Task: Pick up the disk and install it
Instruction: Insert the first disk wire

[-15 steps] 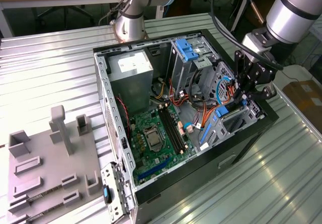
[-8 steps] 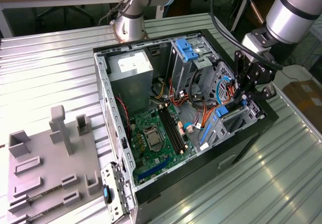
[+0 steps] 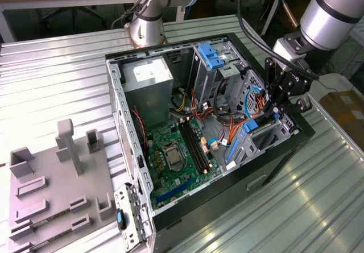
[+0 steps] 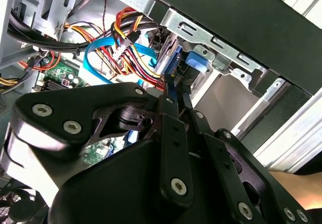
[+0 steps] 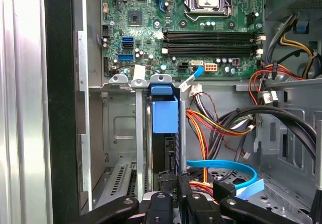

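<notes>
While scanning the exterior view from its left, I note a grey holder block point(image 3: 57, 190), then the open computer case point(image 3: 116, 94) with its circuit board point(image 3: 176, 156), then the drive cage point(image 3: 267, 136) at the far side, where the gripper point(image 3: 277, 106) hangs.

The disk point(image 5: 165, 114) stands on edge in a cage slot, blue rail end showing in the first wrist view. The fingers are drawn narrow and appear pinched on its near edge.

I judge the disk dense, rigid, smooth-skinned and sensitive to shock. Hold it by the side rails or bare metal edges, never the label face. Loose cables point(image 4: 126, 48) lie just beside the slot.
</notes>
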{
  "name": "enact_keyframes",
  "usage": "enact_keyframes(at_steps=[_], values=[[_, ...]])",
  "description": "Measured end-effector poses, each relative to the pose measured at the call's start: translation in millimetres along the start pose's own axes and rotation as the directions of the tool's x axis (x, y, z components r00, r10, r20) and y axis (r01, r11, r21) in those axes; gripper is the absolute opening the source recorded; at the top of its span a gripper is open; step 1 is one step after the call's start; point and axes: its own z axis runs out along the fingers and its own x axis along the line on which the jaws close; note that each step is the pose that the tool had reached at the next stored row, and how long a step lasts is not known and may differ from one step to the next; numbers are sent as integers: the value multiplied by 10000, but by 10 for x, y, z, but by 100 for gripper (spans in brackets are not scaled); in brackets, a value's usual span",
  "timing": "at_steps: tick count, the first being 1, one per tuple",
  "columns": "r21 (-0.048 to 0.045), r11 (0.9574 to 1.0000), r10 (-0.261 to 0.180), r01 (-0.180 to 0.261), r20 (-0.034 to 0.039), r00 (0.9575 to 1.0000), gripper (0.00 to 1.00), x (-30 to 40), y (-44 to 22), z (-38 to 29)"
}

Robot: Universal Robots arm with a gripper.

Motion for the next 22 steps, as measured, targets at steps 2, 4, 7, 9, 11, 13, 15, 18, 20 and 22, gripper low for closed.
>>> enact_keyframes(at_steps=[2, 4, 7, 9, 11, 13, 15, 18, 20, 22], values=[[0, 10000, 1, -1, 1, 10000, 17, 0, 1, 4], [0, 10000, 0, 0, 1, 10000, 17, 1, 1, 8], [-1, 10000, 0, 0, -1, 10000, 17, 1, 2, 18], [0, 10000, 1, -1, 5, 10000, 17, 1, 2, 25], [0, 10000, 1, -1, 9, 10000, 17, 1, 2, 23], [0, 10000, 1, -1, 10, 10000, 17, 1, 2, 15], [0, 10000, 1, -1, 8, 10000, 17, 0, 1, -9], [0, 10000, 1, -1, 7, 10000, 17, -1, 0, -20], [-1, 10000, 2, -2, 6, 10000, 17, -1, 0, -21], [0, 10000, 2, -2, 6, 10000, 17, -5, 0, -21]])
